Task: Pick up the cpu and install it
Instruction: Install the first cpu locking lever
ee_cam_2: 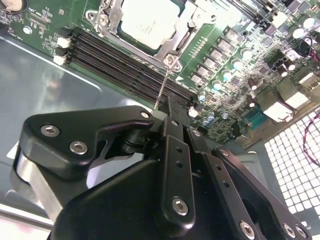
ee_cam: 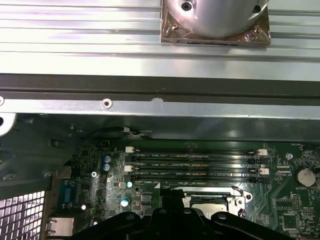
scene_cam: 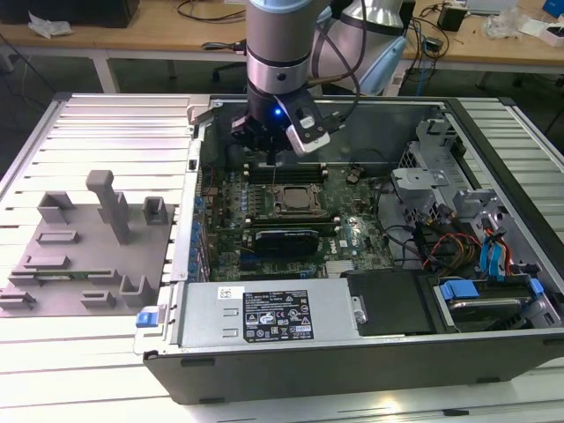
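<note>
The gripper (scene_cam: 275, 150) hangs inside the open case (scene_cam: 352, 370), over the board (scene_cam: 352, 233) near the case's far wall. It sits above the memory slots (ee_cam: 195, 165), just beside the socket (ee_cam_2: 111, 17). It is clenched shut on nothing.

The cpu (ee_cam_2: 150, 20) lies flat in the socket with its silvery top up and the metal frame around it. In the exterior view it sits about mid-board (scene_cam: 293, 201). In the first wrist view, part of it shows past the gripper's body (ee_cam: 207, 199).

A thin metal lever (ee_cam_2: 164, 85) rises from the socket's corner, tilted, and ends right at the gripper's tip. It is unclear whether it is touching or merely beside it.

The case lies on a ribbed table (scene_cam: 106, 115). A grey tray (scene_cam: 79, 256) with upright posts sits near the table's edge at the exterior view's left, well apart from the gripper.
</note>
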Robot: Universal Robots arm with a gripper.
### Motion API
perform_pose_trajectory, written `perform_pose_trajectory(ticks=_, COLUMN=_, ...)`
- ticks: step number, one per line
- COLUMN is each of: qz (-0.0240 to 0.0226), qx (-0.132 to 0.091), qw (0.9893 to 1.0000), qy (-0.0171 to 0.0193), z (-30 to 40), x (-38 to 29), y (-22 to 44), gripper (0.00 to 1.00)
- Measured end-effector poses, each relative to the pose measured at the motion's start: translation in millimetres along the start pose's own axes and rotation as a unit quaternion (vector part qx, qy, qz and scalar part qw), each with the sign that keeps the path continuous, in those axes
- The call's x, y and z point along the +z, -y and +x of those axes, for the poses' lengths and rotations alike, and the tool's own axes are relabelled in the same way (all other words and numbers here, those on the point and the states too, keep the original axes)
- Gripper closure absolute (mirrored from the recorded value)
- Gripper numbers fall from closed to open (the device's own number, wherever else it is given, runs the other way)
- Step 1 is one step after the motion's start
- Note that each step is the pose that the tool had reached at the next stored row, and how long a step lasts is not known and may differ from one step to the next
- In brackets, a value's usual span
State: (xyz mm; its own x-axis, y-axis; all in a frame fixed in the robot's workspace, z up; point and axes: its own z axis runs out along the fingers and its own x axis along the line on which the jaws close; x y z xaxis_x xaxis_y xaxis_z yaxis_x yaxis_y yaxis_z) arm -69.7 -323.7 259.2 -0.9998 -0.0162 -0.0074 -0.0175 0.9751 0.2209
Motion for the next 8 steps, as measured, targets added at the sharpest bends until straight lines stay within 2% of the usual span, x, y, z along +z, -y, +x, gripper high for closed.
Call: perform_pose_trajectory(ticks=8, qz=0.0000, qx=0.000, qw=1.0000, qy=0.0000, z=-10.9, x=0.1, y=0.2, gripper=0.89)
